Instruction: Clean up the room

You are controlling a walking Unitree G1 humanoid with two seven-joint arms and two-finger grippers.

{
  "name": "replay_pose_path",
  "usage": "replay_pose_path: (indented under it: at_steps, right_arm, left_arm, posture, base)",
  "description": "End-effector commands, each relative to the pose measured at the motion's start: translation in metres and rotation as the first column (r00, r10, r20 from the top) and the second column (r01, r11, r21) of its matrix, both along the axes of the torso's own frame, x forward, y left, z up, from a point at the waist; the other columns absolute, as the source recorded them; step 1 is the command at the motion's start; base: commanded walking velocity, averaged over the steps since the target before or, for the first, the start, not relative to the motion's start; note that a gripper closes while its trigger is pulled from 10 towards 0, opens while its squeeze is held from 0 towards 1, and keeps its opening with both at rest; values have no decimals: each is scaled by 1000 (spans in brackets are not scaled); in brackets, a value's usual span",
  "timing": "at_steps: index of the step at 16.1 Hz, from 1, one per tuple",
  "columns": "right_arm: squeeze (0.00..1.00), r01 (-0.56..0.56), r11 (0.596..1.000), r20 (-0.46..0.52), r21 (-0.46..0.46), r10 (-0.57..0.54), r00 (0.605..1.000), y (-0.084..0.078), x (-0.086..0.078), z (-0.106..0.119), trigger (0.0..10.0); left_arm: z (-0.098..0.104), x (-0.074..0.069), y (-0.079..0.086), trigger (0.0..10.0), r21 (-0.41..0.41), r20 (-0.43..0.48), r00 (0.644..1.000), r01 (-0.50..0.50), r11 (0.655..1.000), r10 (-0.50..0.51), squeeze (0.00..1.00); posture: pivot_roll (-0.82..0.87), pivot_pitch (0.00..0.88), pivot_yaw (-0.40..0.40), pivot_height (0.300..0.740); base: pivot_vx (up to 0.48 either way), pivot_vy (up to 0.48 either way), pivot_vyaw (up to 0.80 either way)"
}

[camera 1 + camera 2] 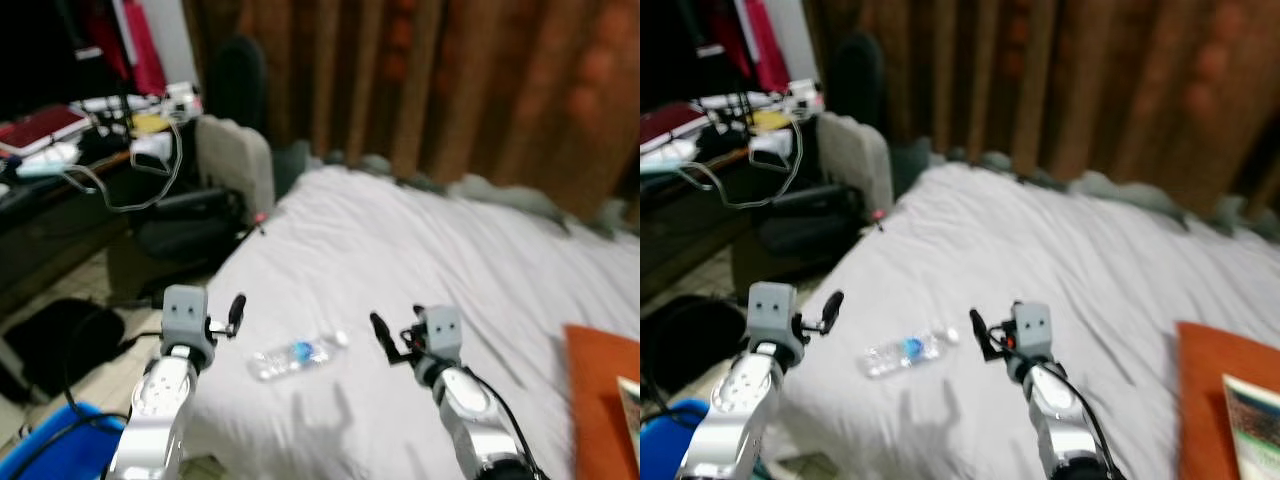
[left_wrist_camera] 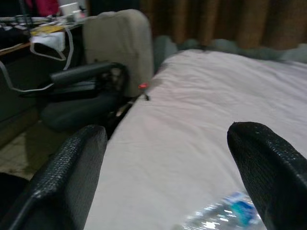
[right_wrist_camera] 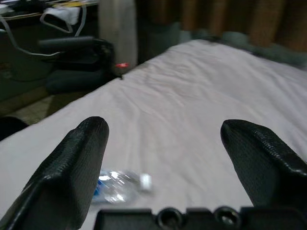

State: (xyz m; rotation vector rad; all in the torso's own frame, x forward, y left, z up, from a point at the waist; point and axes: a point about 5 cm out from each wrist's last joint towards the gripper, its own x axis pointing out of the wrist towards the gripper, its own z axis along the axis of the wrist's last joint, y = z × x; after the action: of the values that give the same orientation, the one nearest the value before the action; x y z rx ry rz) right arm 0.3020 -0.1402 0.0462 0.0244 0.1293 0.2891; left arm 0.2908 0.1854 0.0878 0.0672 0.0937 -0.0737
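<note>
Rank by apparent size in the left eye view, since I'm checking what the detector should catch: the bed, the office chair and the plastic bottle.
1. bed
2. office chair
3. plastic bottle, lying on the bed between the two grippers

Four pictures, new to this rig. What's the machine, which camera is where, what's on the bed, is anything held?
It is a walking humanoid robot with two silver arms, each ending in two long black fingers. The two wide pictures come from a stereo camera on its head, looking forward and down; they show one scene. The other two come from cameras on the wrists, looking out between each arm's fingers.

The robot stands at the edge of a bed with a white sheet. A clear plastic bottle with a blue label lies on its side on the sheet, between the two arms. The left gripper and the right gripper are raised on either side of it, jaws open, holding nothing. An orange cushion sits at the right. Left of the bed are an office chair and a cluttered desk, with curtains behind.
</note>
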Motion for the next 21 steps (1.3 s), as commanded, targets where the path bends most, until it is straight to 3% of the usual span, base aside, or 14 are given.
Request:
replay_pose_path:
  at_steps: [1,5,6,7,8,9,10,11,12,14,15,16,17,21]
  right_arm:
    - [0,-31,999,-5,-10,31,1000,9,1,0,10000]
    - [0,-46,999,-12,3,46,999,8,-7,-3,10000]
    - [0,-64,998,-16,-7,64,998,8,-14,-6,10000]
    - [0,-72,997,-14,-27,72,997,6,-22,-7,10000]
    - [0,-51,998,-24,-37,50,998,0,-32,-11,10000]
    - [0,-32,999,-27,-42,31,999,-4,-42,-12,10000]
    - [0,-4,999,-36,-50,3,999,-9,-61,-14,10000]
    - [0,15,998,-47,-54,-17,999,-11,-68,-17,10000]
    - [0,49,997,-51,-51,-52,997,-13,-91,-12,10000]
    - [0,68,997,-56,-40,-71,996,-7,-112,-10,10000]
    - [0,30,999,-34,-27,-31,999,5,-123,-1,10000]
    - [0,-9,998,-23,-62,8,1000,17,-120,-3,10000]
    - [0,-27,996,-12,-82,26,1000,24,-119,0,10000]
    - [0,37,997,7,-71,-36,999,20,-132,29,10000]
  left_arm:
    - [-3,-2,11,10000,17,-23,999,-34,999,35,0]
    - [-14,-9,23,10000,60,-79,995,-59,996,64,0]
    - [-23,-3,28,10000,52,-169,985,21,998,-12,0]
    - [-27,4,33,10000,69,-247,963,128,989,-108,0]
    - [-34,12,33,10000,78,-366,897,296,952,-249,0]
    - [-36,15,36,10000,100,-430,853,372,923,-297,0]
    - [-35,21,37,10000,101,-477,806,447,889,-351,0]
    - [-34,26,35,10000,116,-505,777,491,863,-375,0]
    - [-25,37,34,10000,181,-517,763,540,822,-387,0]
    - [-12,53,23,10000,257,-483,789,542,800,-380,0]
    - [-1,65,18,10000,289,-402,854,460,840,-329,0]
    - [-3,68,7,10000,371,-371,877,441,818,-304,0]
    - [-4,68,0,10000,439,-356,881,453,776,-312,0]
    - [-15,63,-10,10000,458,-341,887,447,769,-313,0]
  posture:
    - [71,0,-5,740]
    - [41,0,2,740]
    - [19,0,8,740]
    - [-12,14,15,740]
    - [-37,46,25,740]
    - [-60,75,35,740]
    - [-122,174,69,740]
    - [-122,174,69,740]
    - [-167,289,102,740]
    - [-185,352,114,740]
    - [-180,469,138,740]
    - [-177,526,135,740]
    - [-176,558,133,740]
    - [-235,633,99,740]
  base:
    - [454,0,0]
    - [454,0,0]
    - [416,0,0]
    - [0,0,0]
    - [0,0,0]
    - [0,0,0]
    - [0,0,0]
    - [0,0,0]
    - [0,0,0]
    - [0,0,0]
    - [0,0,0]
    - [0,0,0]
    - [0,0,0]
    - [0,0,0]
